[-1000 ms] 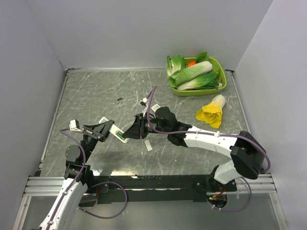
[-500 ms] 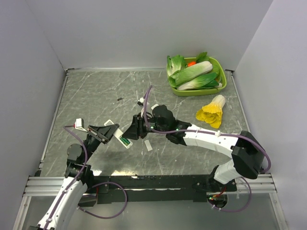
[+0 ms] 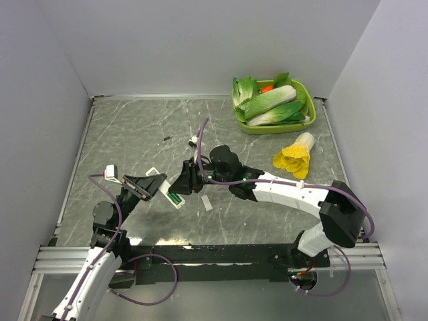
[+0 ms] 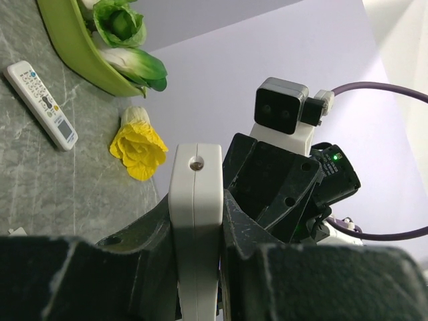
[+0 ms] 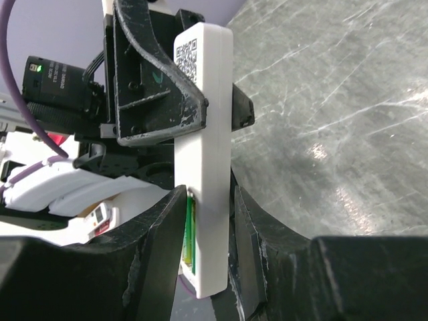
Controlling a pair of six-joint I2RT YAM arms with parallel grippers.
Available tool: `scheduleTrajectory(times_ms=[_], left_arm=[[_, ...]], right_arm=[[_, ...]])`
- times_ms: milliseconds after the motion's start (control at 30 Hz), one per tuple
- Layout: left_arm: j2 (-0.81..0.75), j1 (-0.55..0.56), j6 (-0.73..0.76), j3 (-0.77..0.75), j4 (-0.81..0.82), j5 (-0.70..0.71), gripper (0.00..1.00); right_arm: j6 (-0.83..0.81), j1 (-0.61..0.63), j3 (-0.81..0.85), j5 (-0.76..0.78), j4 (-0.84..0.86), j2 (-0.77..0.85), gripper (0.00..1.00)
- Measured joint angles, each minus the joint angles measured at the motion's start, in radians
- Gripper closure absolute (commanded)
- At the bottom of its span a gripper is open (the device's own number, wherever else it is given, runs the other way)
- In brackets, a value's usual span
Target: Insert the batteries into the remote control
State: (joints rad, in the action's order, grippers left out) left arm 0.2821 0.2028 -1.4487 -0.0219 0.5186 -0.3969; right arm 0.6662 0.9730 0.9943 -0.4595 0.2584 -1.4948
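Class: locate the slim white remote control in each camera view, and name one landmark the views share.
Top external: the remote control sits left of centre, between the left gripper and the right gripper.
Left wrist: remote control at bottom centre, seen end-on, clamped in the left gripper.
Right wrist: remote control at centre, running top to bottom, flanked by the right gripper.
Shared landmark: the grey marbled table.
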Motion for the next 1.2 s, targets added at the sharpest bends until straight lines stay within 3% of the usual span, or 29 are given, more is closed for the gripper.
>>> scheduleTrajectory(times_ms=[200,300,500,600,867,900,1067,1100,1200], left_arm=[[0.000,0.000,0.000,0.000,0.000,0.000,0.98],[0.000,0.000,0.000,0.000,0.000,0.000,0.98],[-0.002,0.000,0.006,0.000,0.000,-0.006,0.98],[-0.004,0.000,0.010,0.000,0.000,-0.006,0.98],[-0.006,0.001,0.045,0.000,-0.025,-0.005,0.98],[-0.009,0.001,0.056,0.000,-0.035,-0.002,0.98],[-0.050,0.001,0.152,0.000,-0.174,0.046,0.98],[-0.055,0.001,0.160,0.000,-0.195,0.055,0.98],[-0.068,0.001,0.198,0.000,-0.254,0.084,0.98]], right_arm=[[0.002,0.000,-0.004,-0.024,0.001,0.000,0.59],[0.002,0.000,-0.014,-0.030,0.003,0.000,0.66],[0.012,-0.002,-0.022,-0.028,0.009,0.001,0.90],[0.012,-0.002,-0.022,-0.028,0.010,0.001,0.89],[-0.021,-0.002,-0.021,-0.012,-0.017,0.006,0.40],[-0.038,-0.002,-0.021,0.000,-0.037,0.008,0.31],[-0.132,0.000,-0.020,0.110,-0.192,0.080,0.09],[-0.143,0.000,-0.020,0.131,-0.215,0.103,0.01],[-0.187,0.000,-0.020,0.228,-0.293,0.193,0.00]])
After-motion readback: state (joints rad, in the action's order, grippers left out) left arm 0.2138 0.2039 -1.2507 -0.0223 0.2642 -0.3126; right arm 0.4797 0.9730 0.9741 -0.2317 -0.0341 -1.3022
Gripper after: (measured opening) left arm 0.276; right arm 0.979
